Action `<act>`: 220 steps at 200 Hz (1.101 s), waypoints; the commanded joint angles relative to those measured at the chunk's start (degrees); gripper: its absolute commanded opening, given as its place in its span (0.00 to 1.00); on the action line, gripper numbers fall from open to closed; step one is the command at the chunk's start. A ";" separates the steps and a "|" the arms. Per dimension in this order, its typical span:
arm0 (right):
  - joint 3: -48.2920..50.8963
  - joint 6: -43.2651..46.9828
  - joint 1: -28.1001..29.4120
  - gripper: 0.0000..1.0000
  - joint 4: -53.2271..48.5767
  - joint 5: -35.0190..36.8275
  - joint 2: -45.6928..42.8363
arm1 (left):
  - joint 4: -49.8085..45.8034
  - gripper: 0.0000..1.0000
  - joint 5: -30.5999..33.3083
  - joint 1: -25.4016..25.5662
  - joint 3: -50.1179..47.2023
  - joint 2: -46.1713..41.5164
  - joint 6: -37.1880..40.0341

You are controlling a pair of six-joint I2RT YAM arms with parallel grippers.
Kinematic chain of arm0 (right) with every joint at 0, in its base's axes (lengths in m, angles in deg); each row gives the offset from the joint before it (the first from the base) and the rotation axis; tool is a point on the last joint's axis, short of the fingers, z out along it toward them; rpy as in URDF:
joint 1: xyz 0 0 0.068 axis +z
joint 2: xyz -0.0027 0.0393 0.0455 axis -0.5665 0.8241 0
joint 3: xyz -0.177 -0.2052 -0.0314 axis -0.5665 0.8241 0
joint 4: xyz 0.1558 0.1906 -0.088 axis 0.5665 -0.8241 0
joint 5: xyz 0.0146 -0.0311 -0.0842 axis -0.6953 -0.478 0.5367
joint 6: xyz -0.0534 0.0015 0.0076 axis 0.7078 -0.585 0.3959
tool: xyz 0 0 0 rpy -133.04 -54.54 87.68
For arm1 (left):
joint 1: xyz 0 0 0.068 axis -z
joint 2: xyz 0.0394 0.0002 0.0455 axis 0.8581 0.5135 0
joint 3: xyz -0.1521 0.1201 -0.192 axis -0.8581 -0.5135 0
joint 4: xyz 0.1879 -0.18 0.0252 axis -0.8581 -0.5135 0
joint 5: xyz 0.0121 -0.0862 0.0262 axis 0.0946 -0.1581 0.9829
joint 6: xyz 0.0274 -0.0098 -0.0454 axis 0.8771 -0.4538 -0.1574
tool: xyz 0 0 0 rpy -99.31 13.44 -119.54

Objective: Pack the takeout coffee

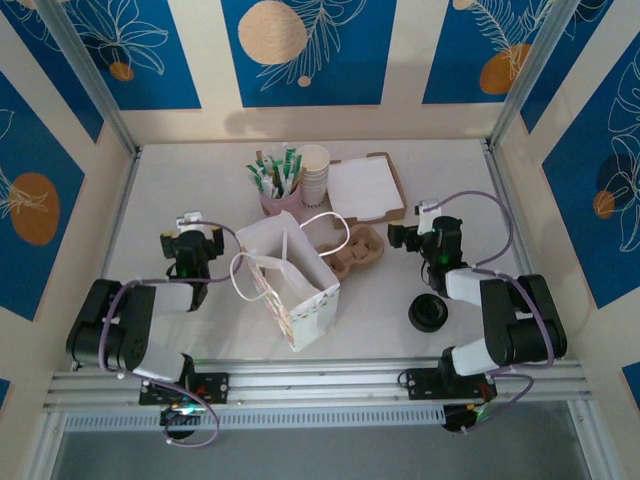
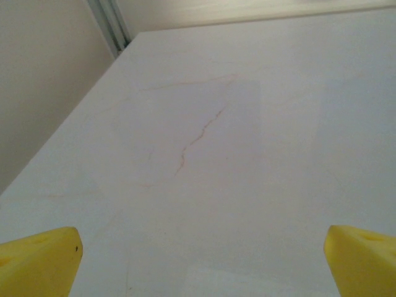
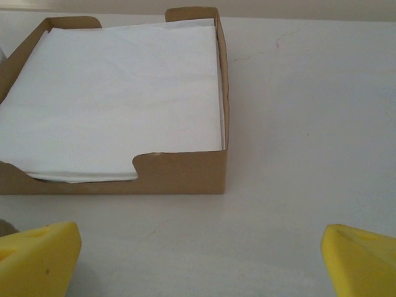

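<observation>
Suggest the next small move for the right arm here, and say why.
Probably swing the right gripper round toward the black-lidded cup that stands near that arm's base. Its jaws are open and empty, yet it faces the napkin tray, not that cup. The paper bag stands open mid-table, ready to take it.

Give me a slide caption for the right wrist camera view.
Open right gripper facing a cardboard tray of white napkins on the table.
</observation>
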 commanded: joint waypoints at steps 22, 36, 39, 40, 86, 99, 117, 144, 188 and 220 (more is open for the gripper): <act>1.46 -1.45 -2.10 0.99 6.65 -0.33 1.75 | 7.94 1.00 -11.77 -1.07 -0.38 3.42 4.00; 2.21 -2.43 -3.38 0.99 8.37 -2.71 2.70 | 9.54 1.00 -14.97 -2.74 -0.36 5.21 3.08; 2.15 -2.59 -3.73 0.99 8.55 -3.31 3.18 | 8.38 1.00 -15.76 -3.24 -0.26 4.72 2.60; 2.15 -2.61 -3.85 0.99 8.72 -3.49 3.40 | 8.13 1.00 -15.91 -3.38 -0.24 4.65 2.46; 1.23 -3.46 -5.16 1.00 8.19 -5.55 4.63 | 9.92 1.00 -15.80 -3.70 -0.48 5.31 2.69; 1.30 -3.46 -5.29 0.99 8.31 -5.78 4.65 | 9.31 1.00 -15.64 -3.70 -0.40 5.15 2.34; 1.11 -3.60 -5.34 1.00 7.87 -5.78 4.60 | 9.88 1.00 -14.47 -3.70 -0.57 5.28 1.96; 1.18 -3.51 -5.23 0.99 7.99 -5.65 4.58 | 10.61 1.00 -14.04 -3.66 -1.02 5.12 2.06; 1.28 -3.50 -5.28 0.99 7.98 -5.69 4.40 | 10.55 1.00 -14.13 -3.61 -0.93 5.15 2.14; 1.32 -3.51 -5.28 0.99 7.97 -5.69 4.40 | 10.51 1.00 -14.13 -3.61 -0.93 5.20 2.14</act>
